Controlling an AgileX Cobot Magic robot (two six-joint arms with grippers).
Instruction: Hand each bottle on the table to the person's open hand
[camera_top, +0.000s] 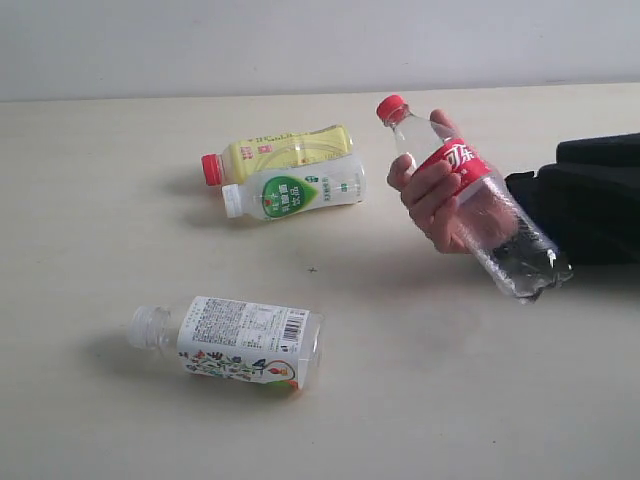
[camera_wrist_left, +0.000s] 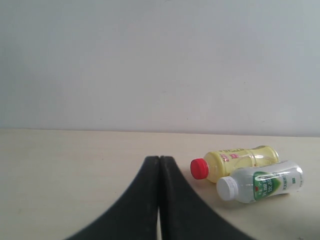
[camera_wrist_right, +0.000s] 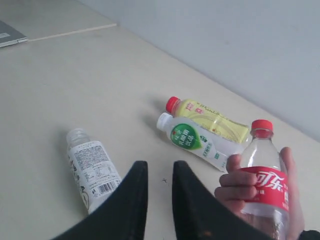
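Three bottles lie on the table (camera_top: 90, 220): a yellow one with a red cap (camera_top: 290, 152), a white one with a green label (camera_top: 295, 190) touching it, and a clear-capped one with a printed label (camera_top: 240, 340) nearer the front. The person's hand (camera_top: 435, 205) grips the clear red-label bottle (camera_top: 460, 170) above the table. Only my right gripper shows in the exterior view. My left gripper (camera_wrist_left: 159, 159) is shut and empty, with the yellow bottle (camera_wrist_left: 240, 160) and white bottle (camera_wrist_left: 265, 182) beyond it. My right gripper (camera_wrist_right: 160, 165) is only slightly open with nothing between its fingers, between the printed bottle (camera_wrist_right: 92, 170) and the hand (camera_wrist_right: 235, 187).
My black right gripper reaches in from the right edge. A pale grey wall (camera_top: 300, 40) runs behind the table. A dark flat object (camera_wrist_right: 7, 35) lies at a far corner in the right wrist view.
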